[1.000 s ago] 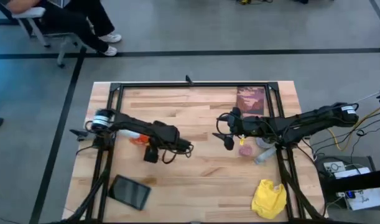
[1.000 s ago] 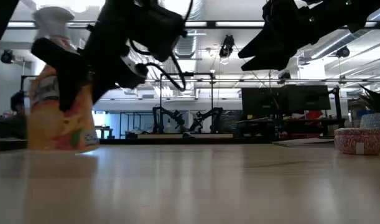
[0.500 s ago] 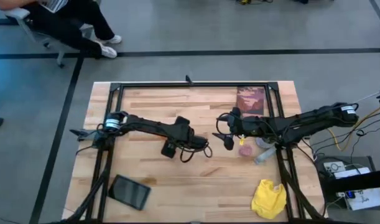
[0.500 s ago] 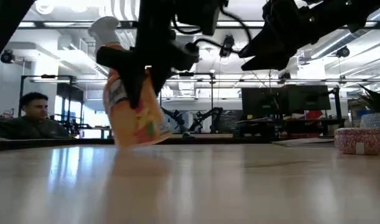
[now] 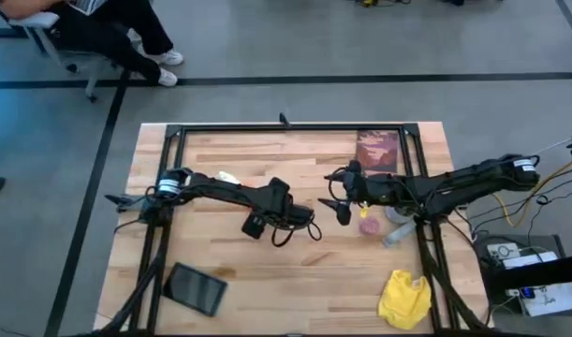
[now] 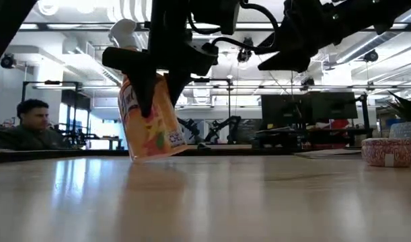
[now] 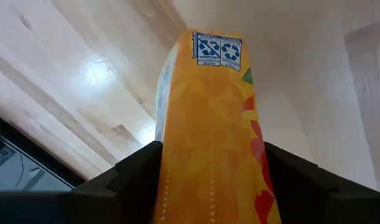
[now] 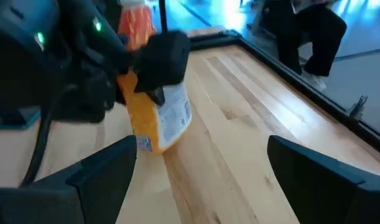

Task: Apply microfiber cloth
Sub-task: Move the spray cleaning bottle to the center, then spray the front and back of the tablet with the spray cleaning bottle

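Left pincer (image 6: 148, 87) clamps the tilted orange spray bottle (image 6: 150, 121) above the table (image 5: 304, 271); right pincer (image 5: 343, 208) gapes mid-table. Microfiber cloth (image 5: 403, 298) lies at the near-right corner. Risk: the tilted bottle may slip out.

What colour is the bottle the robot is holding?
Orange, with a white trigger top. The bottle shows best in the low view, gripped by the left hand.
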Robot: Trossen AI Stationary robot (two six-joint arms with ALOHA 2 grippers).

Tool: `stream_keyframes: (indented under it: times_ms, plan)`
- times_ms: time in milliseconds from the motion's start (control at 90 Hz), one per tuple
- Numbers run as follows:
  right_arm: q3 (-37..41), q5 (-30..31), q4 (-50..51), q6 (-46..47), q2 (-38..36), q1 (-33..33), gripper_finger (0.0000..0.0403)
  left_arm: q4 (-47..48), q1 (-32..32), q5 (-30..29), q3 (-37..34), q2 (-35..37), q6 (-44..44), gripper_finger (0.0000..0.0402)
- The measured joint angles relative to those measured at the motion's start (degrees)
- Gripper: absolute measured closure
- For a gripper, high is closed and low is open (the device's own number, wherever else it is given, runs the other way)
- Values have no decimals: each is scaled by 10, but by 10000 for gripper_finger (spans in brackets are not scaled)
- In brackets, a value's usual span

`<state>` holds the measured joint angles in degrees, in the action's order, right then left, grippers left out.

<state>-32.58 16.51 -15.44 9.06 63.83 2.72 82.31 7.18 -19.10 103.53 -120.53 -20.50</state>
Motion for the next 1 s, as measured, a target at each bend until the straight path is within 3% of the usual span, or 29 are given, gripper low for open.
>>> stream_keyframes:
  times_ms: [200, 444, 700, 1000]
  plan:
    - [0, 0, -22, 0, 0, 0, 59, -48, 0, 53, -3, -4, 2, 118]
    - [0, 0, -26, -11, 0, 0, 59, -56, 0, 55, -2, 8, 31, 99]
    - [0, 7, -37, -32, 0, 0, 59, -54, 22, 116, -5, 82, 162, 106]
    - [-24, -4, -19, -63, 0, 28, 59, -54, 132, 145, -88, 176, 314, 129]
